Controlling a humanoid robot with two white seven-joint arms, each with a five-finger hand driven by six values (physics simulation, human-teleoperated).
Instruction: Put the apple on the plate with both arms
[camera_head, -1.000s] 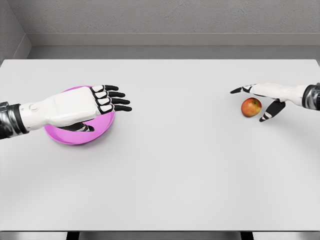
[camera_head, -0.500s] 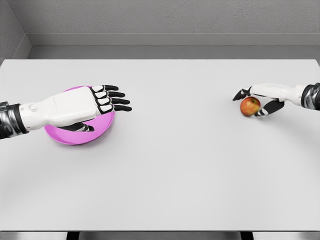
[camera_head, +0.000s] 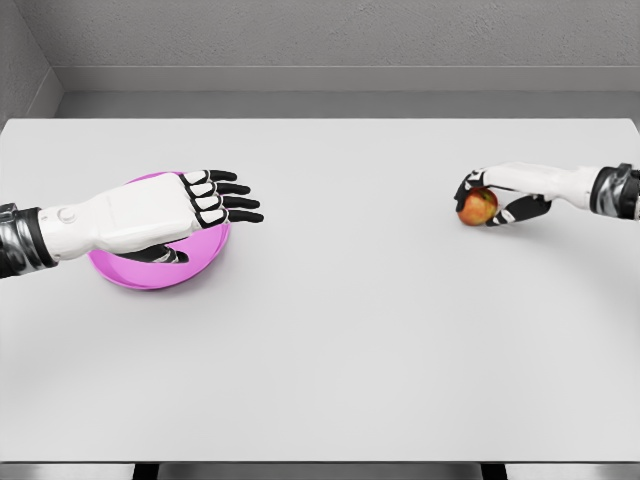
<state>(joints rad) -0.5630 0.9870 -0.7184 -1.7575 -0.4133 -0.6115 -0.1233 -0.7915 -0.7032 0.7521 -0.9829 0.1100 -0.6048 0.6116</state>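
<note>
A red-yellow apple (camera_head: 477, 206) is at the table's right side, with my right hand (camera_head: 487, 201) shut on it, fingers wrapped over its top and far side. It looks slightly raised above the table. The magenta plate (camera_head: 135, 270) lies at the left. My left hand (camera_head: 222, 198) hovers over the plate's right part, palm down, fingers stretched out flat and open, holding nothing. The left hand hides much of the plate.
The white table (camera_head: 330, 340) spans the whole view, with its front edge near the bottom. A grey wall runs behind the far edge.
My right hand closed its fingers around the apple and carried it a little to the left and up. The left arm has not moved.
</note>
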